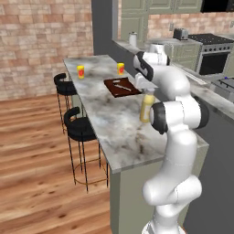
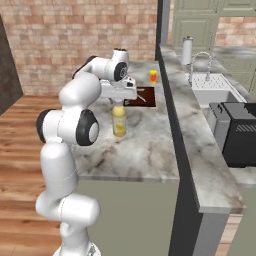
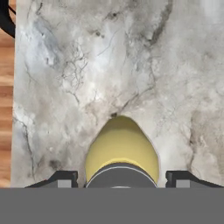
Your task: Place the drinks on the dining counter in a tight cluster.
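Observation:
A tall yellow bottle [image 1: 146,109] [image 2: 119,122] with a pale cap stands upright on the dining counter [image 1: 109,125] [image 2: 145,145], near its raised back ledge. My gripper [image 1: 147,90] [image 2: 119,102] hangs straight above the bottle and points down. In the hand view the bottle [image 3: 121,148] rises between my fingertips [image 3: 65,178], which stand apart on either side of the cap with a small gap on each side, so the gripper [image 3: 121,180] is open. The dark brown bottle and the blue-and-white bottle are out of view.
A brown cutting board [image 1: 122,87] [image 2: 142,96] lies just beyond the bottle. Two small yellow-and-red containers [image 1: 81,71] [image 1: 120,68] stand farther back. Black stools [image 1: 80,129] line the counter's outer edge. Behind the ledge [image 2: 186,125] are a sink [image 2: 212,87] and a dark toaster [image 2: 240,132].

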